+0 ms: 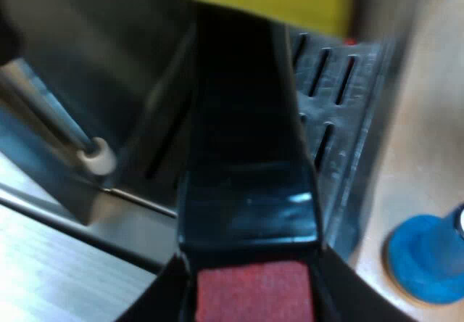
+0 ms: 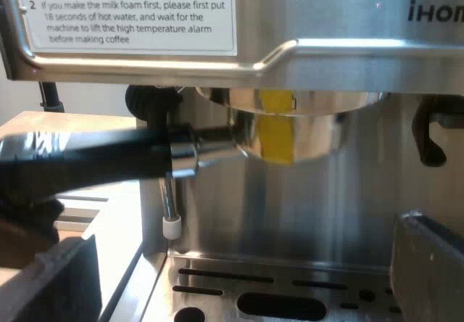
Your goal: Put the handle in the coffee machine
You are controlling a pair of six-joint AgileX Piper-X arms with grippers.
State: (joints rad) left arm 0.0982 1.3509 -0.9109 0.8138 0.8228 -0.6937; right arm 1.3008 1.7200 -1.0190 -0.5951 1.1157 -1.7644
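The red end of the dark handle sits clamped between the black fingers of the left gripper. The grip is at the handle's very tip, a hold that looks chosen for leverage. The handle runs out over the slotted drip tray toward the espresso machine, near the steam wand's white tip. A blue tamper stands on the counter just beside the tray's edge, clear of the work.

On the other arm, the right gripper hovers over the drip tray facing the machine's front. Its fingers are spread wide with nothing between them, seemingly there only to look on. The holder's metal basket is raised against the brew head, and its handle points sideways along the front, past the steam wand. Judging by that angle, the holder is seated but probably needs a turn to lock.
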